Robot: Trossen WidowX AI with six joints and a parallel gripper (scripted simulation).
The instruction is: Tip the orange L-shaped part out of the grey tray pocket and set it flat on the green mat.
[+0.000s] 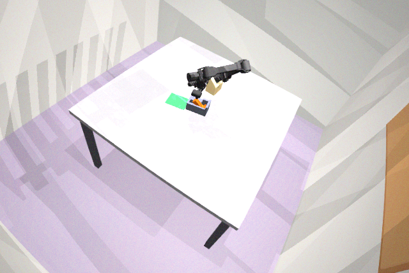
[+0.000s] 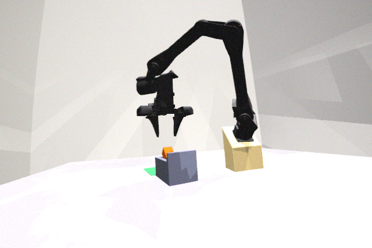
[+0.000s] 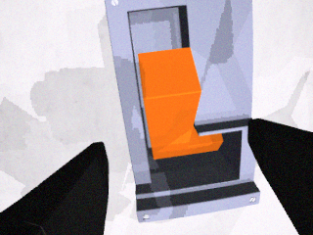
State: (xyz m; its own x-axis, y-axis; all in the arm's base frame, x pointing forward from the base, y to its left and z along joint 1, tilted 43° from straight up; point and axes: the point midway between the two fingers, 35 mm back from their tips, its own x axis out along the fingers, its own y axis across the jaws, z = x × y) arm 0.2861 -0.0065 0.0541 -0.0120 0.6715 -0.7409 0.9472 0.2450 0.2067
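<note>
The orange part [image 1: 198, 101] [image 2: 167, 151] [image 3: 171, 73] is tilted in the pocket of the grey tray [image 1: 196, 109] [image 2: 183, 168] [image 3: 225, 88]. Its plain end stands up above the rim on the green mat's side; its L-shaped end is low in the wider part of the pocket. My gripper [image 2: 166, 136] [image 3: 178, 141] is open and empty, pointing down, a little above the raised end. In the wrist view its fingers are on either side of the part. The green mat [image 1: 176, 100] [image 2: 149, 171] lies beside the tray, partly hidden behind it in the exterior view.
A tan block [image 1: 213, 87] [image 2: 247, 158] stands near the arm's base, on the side of the tray away from the mat. The tray has a taller wall at its L-shaped end. The white table [image 1: 148, 131] extends around them, with its edges well away.
</note>
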